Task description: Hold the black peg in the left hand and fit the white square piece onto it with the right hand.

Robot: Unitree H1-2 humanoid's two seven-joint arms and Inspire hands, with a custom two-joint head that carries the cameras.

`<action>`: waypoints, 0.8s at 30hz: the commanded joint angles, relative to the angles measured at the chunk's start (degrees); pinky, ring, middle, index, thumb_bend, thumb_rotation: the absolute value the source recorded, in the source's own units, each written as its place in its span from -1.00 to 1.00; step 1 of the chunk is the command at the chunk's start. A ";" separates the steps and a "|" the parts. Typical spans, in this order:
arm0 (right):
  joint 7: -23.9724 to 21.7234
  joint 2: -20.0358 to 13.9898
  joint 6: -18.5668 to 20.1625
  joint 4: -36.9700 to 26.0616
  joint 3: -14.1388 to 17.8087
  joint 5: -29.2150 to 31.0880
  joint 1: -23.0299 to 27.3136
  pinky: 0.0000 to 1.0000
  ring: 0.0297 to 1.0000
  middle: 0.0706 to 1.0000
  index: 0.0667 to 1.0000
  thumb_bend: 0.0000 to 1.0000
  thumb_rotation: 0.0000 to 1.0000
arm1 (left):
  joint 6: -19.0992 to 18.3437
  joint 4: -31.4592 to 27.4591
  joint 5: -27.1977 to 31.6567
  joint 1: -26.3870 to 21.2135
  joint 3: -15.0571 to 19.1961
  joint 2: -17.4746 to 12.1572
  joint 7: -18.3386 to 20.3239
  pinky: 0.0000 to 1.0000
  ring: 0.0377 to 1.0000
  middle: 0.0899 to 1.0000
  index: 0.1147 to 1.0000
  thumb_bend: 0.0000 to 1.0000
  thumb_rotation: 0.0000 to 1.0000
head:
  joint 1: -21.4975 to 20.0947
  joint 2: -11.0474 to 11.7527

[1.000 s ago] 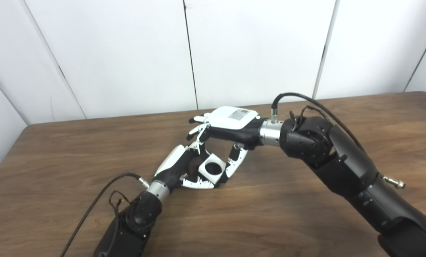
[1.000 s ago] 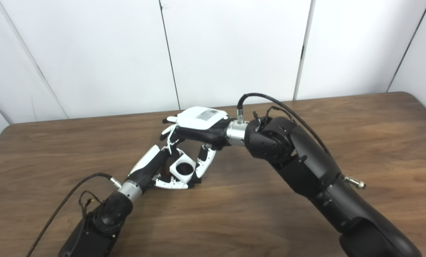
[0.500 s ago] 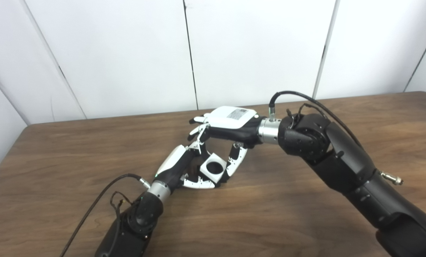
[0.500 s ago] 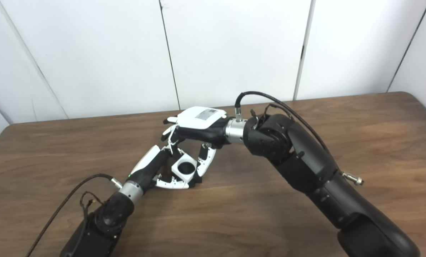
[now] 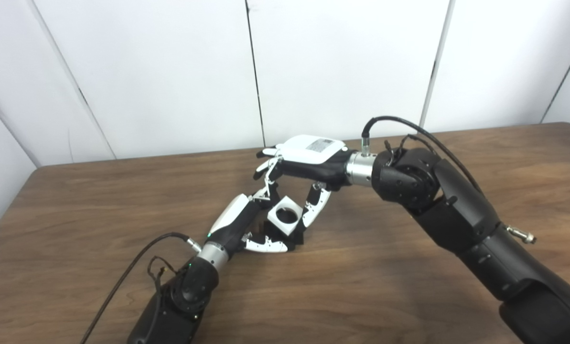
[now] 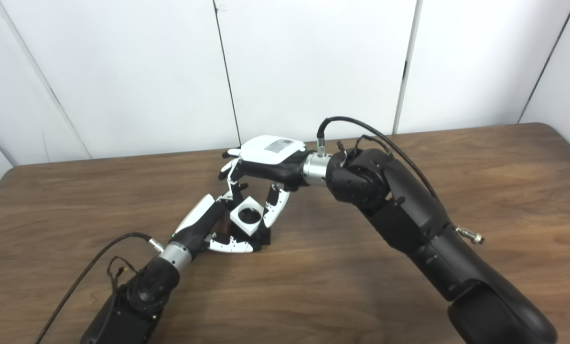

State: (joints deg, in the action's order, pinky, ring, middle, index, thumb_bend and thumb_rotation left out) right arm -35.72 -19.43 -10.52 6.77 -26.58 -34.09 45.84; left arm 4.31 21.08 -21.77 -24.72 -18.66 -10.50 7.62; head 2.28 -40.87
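Note:
The white square piece (image 5: 285,217), with a round hole in its top face, is pinched between the fingers and thumb of my right hand (image 5: 308,160), which reaches down from above. Directly under it a black peg (image 5: 298,236) shows as a dark block; most of it is hidden by the piece. My left hand (image 5: 237,222) lies low on the table (image 5: 409,286), curled around the peg's base, with its white fingers (image 5: 265,246) running along the front. The two hands touch around the piece near the table's middle.
The brown wooden table reaches to a white panelled wall behind. Black cables loop off both wrists, one over the right forearm (image 5: 457,215) and one trailing to the left of the left forearm (image 5: 179,296). No other objects are visible.
My right hand has risen slightly and tilted, lifting the white piece a little. More of the black peg now shows beneath it. The left hand has stayed put.

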 commanded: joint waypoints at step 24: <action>2.66 1.20 -0.45 2.62 0.22 -1.36 1.67 1.00 0.97 0.71 -0.11 0.04 -0.72 | -4.05 0.02 -0.64 0.83 -1.70 0.46 2.86 1.00 1.00 1.00 -0.14 0.04 -0.84 | 0.78 -0.72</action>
State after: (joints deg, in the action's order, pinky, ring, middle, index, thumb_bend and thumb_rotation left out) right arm -34.44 -18.80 -10.47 10.09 -26.96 -35.71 45.30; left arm 2.78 20.09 -21.87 -24.69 -18.90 -10.45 7.62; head 2.99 -41.57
